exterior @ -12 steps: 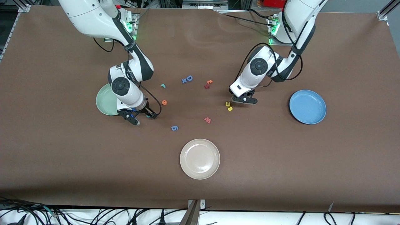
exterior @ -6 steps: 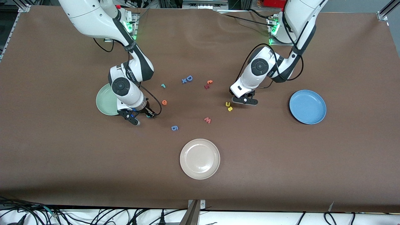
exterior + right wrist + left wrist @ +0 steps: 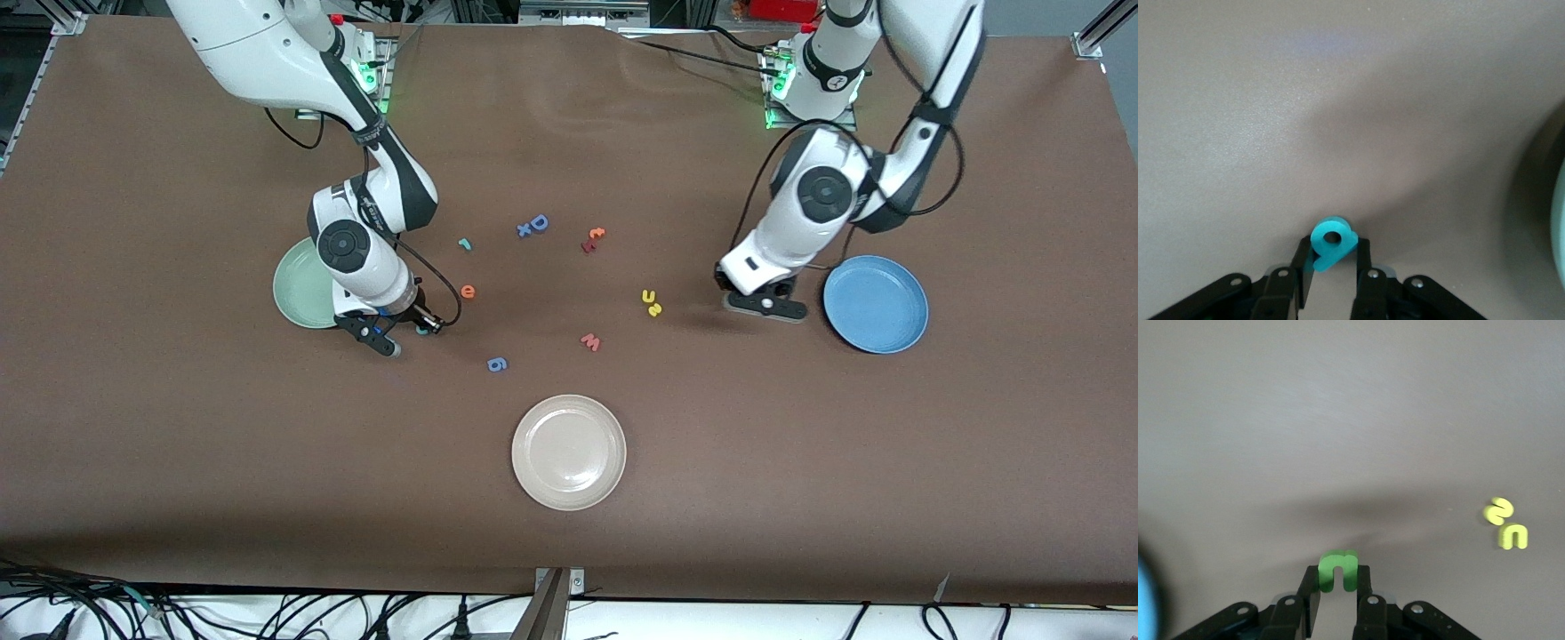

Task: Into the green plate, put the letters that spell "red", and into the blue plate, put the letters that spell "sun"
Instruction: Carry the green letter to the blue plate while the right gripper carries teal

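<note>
My left gripper (image 3: 766, 307) (image 3: 1337, 580) is shut on the olive-green "n" (image 3: 1338, 570), well above the table beside the blue plate (image 3: 876, 304) (image 3: 1146, 600). The yellow "u" (image 3: 649, 296) (image 3: 1513, 537) and yellow "s" (image 3: 655, 309) (image 3: 1498, 511) lie together mid-table. My right gripper (image 3: 407, 334) (image 3: 1332, 257) is down at the table beside the green plate (image 3: 298, 289) (image 3: 1558, 220), its fingers shut on the teal "d" (image 3: 423, 329) (image 3: 1333, 241). The orange "e" (image 3: 468, 291) and teal "r" (image 3: 464, 244) lie close by, farther from the camera.
A beige plate (image 3: 569, 452) sits nearest the camera. Loose letters are scattered mid-table: a red "w" (image 3: 591, 341), blue "g" (image 3: 497, 364), blue "D" (image 3: 537, 223), blue "x" (image 3: 524, 230), orange "t" (image 3: 597, 234) and a dark red letter (image 3: 587, 246).
The left gripper has carried the green letter from beside the yellow letters over to the blue plate's rim. The right gripper's fingers have closed in on the teal "d".
</note>
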`<state>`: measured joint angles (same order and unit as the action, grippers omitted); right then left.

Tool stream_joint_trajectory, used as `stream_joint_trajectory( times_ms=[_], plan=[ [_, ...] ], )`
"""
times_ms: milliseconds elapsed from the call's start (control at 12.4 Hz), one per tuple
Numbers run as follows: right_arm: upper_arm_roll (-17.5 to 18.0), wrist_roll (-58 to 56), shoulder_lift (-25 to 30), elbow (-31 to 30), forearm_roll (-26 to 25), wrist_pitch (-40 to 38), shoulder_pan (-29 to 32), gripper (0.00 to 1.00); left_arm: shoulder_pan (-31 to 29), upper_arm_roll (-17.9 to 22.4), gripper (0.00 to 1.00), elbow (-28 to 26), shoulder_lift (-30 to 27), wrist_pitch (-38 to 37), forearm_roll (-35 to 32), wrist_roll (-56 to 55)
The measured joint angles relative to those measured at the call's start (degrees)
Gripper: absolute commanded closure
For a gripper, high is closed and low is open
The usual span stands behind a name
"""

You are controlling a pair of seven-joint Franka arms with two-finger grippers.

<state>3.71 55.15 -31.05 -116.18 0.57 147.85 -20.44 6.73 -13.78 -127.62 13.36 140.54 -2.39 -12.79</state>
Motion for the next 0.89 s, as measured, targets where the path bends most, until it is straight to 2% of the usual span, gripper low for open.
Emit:
stream_joint_trajectory(
  times_ms=[161, 484, 887],
  plan=[
    [0.0, -0.3, 0.0, 0.0, 0.0, 0.0, 0.0, 0.83, -3.4, 0.1, 0.98, -0.5, -2.4, -2.8, 0.0, 4.8],
    [-0.3, -3.4, 0.4, 1.2, -0.1, -2.7, 0.0, 0.83, -12.6, 0.5, 0.96, -1.8, -3.3, -5.3, 0.0, 19.6],
    [-6.8, -21.9, 5.2, 3.2, -0.1, -15.2, 0.5, 0.83, -13.8, 6.5, 0.94, -3.7, -1.9, -5.4, 0.0, 27.0]
  ],
)
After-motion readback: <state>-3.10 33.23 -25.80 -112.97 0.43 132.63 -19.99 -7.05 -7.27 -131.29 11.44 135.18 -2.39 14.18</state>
